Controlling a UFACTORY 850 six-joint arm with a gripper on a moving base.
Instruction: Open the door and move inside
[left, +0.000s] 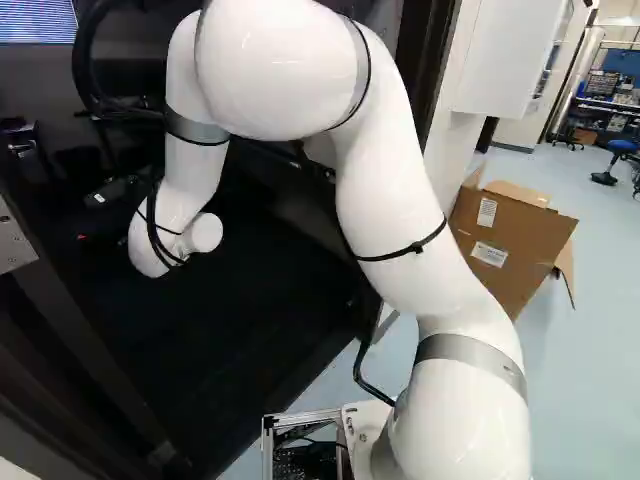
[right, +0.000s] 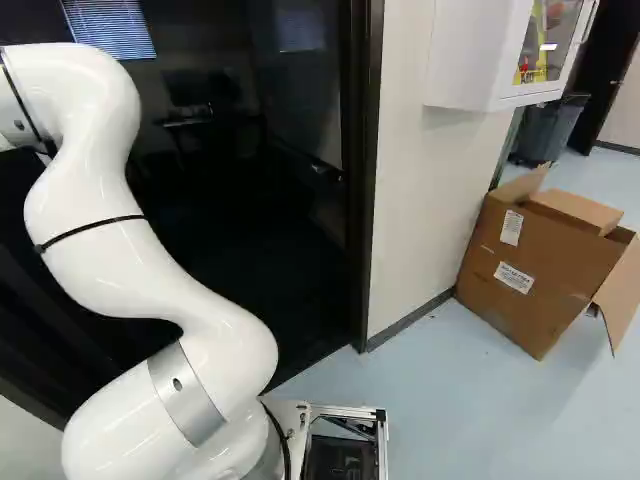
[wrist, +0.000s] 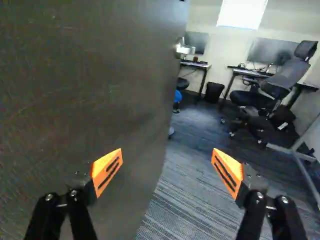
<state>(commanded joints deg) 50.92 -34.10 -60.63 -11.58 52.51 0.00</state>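
The black gripper (left: 113, 192) hangs at the arm's far end, dim against the dark room in the left base view. In the wrist view the gripper (wrist: 167, 167) stands open, its orange pads wide apart with nothing gripped. The dark door (wrist: 85, 95) stands ajar, its broad face ahead of and beside one finger; its free edge lies between the two fingers' directions. A silver handle (wrist: 185, 48) sticks out near that edge, farther ahead. Past it the room's striped carpet (wrist: 185, 200) shows. Whether a finger touches the door, I cannot tell.
The doorway's dark frame (right: 362, 180) and a pale wall (right: 415, 190) stand right of the arm. Beyond are a cardboard box (right: 540, 265) and a white wall cabinet (right: 500, 50). Inside the room are an office chair (wrist: 277, 85), desks, a bin (wrist: 214, 92) and a glass panel's metal frame (wrist: 292, 152).
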